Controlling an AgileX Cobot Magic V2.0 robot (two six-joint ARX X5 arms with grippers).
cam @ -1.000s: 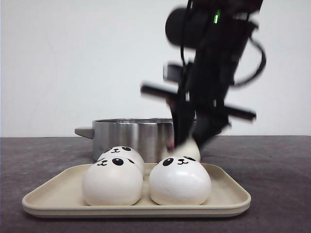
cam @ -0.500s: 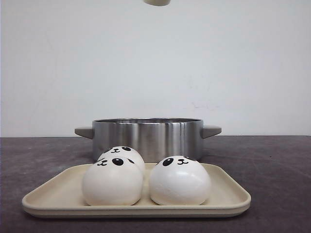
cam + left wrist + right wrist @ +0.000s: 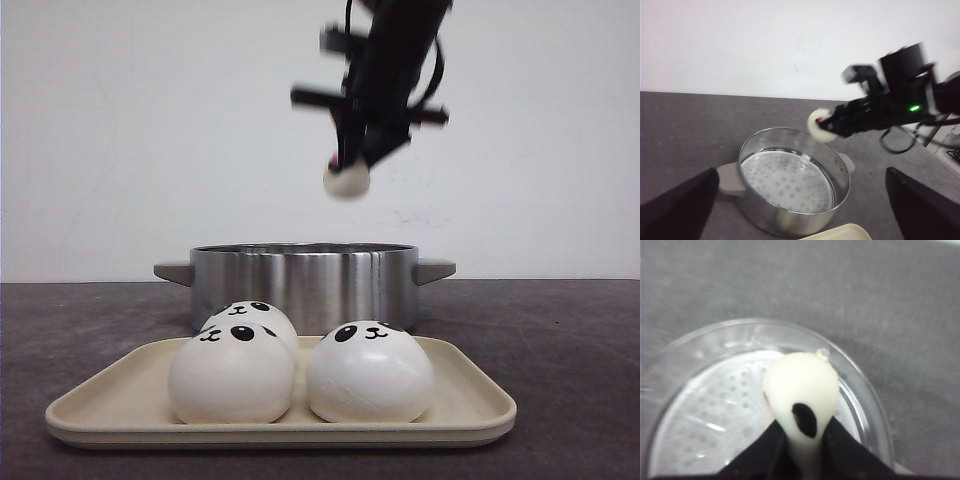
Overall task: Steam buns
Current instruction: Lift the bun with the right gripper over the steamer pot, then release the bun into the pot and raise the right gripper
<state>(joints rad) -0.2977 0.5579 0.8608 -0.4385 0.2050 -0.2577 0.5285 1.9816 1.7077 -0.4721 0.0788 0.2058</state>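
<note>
A second ago my right gripper (image 3: 352,166) was low at the far right of the tray (image 3: 470,415), closing on a bun (image 3: 347,180) there. Half a second ago arm and bun had risen almost out of view. Now I held that bun pinched above the pot (image 3: 300,280), lower again

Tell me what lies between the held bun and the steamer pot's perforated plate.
Nothing: in the right wrist view the bun in the right tool hangs over the bare plate; the front view shows open air above the pot.
</note>
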